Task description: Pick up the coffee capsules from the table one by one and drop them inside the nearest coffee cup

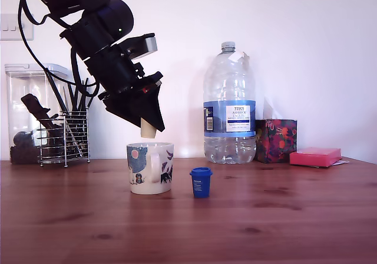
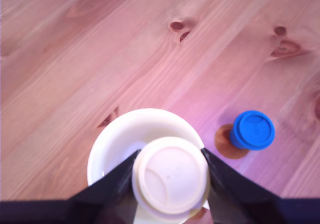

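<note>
Between pincer (image 2: 171, 181) fingers: beige capsule (image 2: 171, 179) (above mug (image 1: 149, 168)).

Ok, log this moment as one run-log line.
gripper: shut on cream capsule | position: above mug opening | blue capsule: on table, beside mug | next: release

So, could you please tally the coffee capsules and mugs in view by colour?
Cream capsule, held in the hand above the mug: 1
Blue capsule, standing on the table: 1
White illustrated mug: 1
Total: 3
</note>
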